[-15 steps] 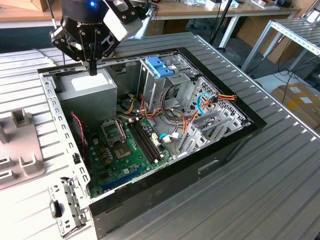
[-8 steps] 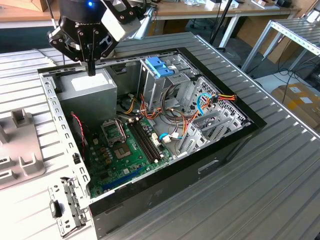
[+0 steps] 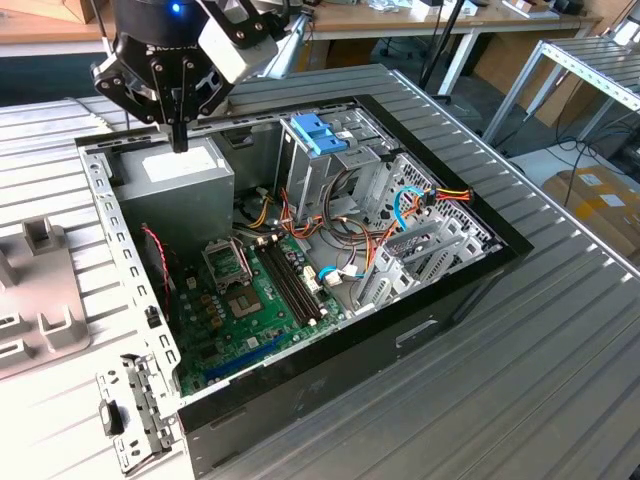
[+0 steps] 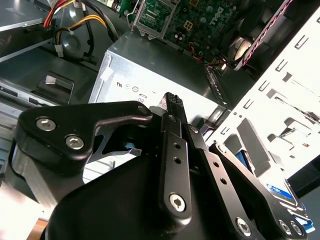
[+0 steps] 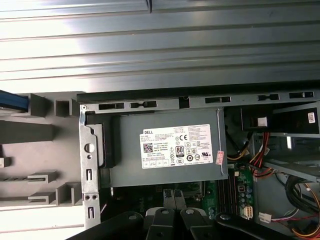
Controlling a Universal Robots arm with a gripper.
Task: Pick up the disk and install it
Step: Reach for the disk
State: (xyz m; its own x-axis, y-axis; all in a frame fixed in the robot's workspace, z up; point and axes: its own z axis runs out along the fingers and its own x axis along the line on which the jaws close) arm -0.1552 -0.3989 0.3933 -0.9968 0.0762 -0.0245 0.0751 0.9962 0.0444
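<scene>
Presently my end effector (image 3: 180, 138) hangs above the power supply (image 3: 172, 182) at a corner of the open computer case (image 3: 420, 325). Its fingers (image 4: 172, 102) are pressed together and pinch nothing. The wrist points straight down, so the first wrist view looks plumb onto the power supply's label and the case's rim.

The disk (image 5: 10, 101) is, as far as I can judge, the blue-edged piece at the end of the grey fixture (image 3: 40, 300). That fixture lies on the bench (image 3: 560, 340) just beside the case, toward the exterior view's left. Little of the disk shows, so how it is seated cannot be told. It is apart from the end effector and not installed.

The drive cage (image 3: 330, 175), topped by a blue latch piece (image 3: 318, 132), stands inside the case across from the power supply, with the motherboard (image 3: 250, 305) low between them.

Step in hand, by my judgement: the approach to the pickup. To do it well I would:
- stay clear of the case's rim;
- spread the fingers before descending;
- set them across the disk's long sides rather than on its end tab;
- close squarely, so the carrier does not tilt.
</scene>
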